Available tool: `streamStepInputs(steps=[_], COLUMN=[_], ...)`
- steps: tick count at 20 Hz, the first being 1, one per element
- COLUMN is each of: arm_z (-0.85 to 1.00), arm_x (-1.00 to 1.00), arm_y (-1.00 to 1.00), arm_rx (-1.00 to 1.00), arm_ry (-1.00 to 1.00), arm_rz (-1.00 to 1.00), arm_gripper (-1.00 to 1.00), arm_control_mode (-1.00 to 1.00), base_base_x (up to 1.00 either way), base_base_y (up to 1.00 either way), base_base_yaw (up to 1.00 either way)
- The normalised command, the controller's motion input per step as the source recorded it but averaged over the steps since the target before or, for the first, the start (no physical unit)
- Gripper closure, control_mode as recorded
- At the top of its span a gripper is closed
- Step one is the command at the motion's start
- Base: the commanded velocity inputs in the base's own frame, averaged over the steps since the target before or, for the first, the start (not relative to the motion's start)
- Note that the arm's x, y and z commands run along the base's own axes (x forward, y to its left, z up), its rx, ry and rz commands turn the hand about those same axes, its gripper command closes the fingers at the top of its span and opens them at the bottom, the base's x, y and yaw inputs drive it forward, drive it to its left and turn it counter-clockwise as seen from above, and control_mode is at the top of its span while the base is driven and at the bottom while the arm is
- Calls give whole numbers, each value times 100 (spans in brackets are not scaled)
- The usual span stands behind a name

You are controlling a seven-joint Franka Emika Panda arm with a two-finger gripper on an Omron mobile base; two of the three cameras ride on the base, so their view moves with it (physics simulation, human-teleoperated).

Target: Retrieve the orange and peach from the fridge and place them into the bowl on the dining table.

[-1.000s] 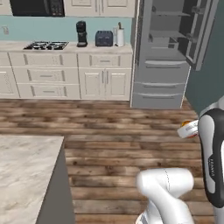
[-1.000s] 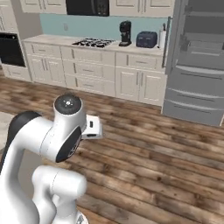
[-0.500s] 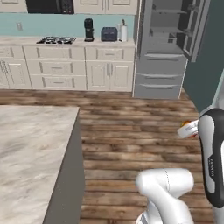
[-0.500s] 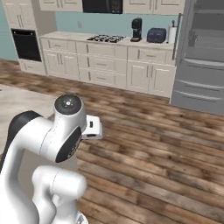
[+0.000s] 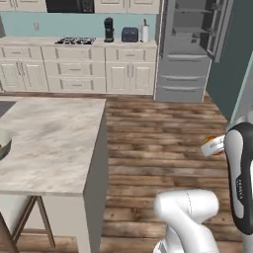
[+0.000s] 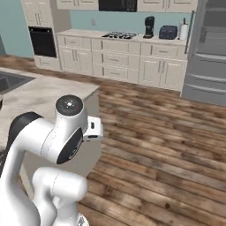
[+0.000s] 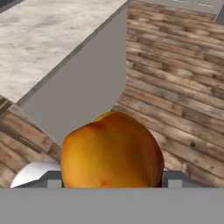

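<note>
peach [image 7: 111, 151] gripped in claw [image 7: 111, 181], dining table [image 7: 48, 39] beyond

Base views forward; hand view floorward.

I am in a home kitchen. Cream cabinets [image 5: 74, 69] with drawers line the far wall below a pale blue backsplash [image 5: 59, 27]. A gas cooktop [image 5: 75, 41], a black coffee maker [image 5: 108, 30] and a dark toaster [image 5: 130, 34] sit on that wall counter. A built-in black oven [image 6: 43, 42] stands at one end, and a tall grey steel fridge [image 5: 190, 49] at the other. An island with a beige marble top [image 5: 47, 141] stands on the wood plank floor [image 5: 158, 143].
</note>
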Motion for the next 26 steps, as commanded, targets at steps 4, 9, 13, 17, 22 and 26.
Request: streamStepInputs(steps=[4,9,13,17,22,26], arm_z=[0,0,0,0,0,0], arm_x=[0,0,0,0,0,0], arm_y=[0,0,0,0,0,0], arm_rx=[0,0,0,0,0,0], arm_ry=[0,0,0,0,0,0], arm_rz=[0,0,0,0,0,0], arm_gripper=[100,100,100,100,100,100], arm_control_mode=[100,100,100,100,100,100], base_base_x=[-94,-17,0,0,-2,-6], base_base_y=[75,99,100,100,100,100], base_base_yaw=[1,0,0,0,0,0])
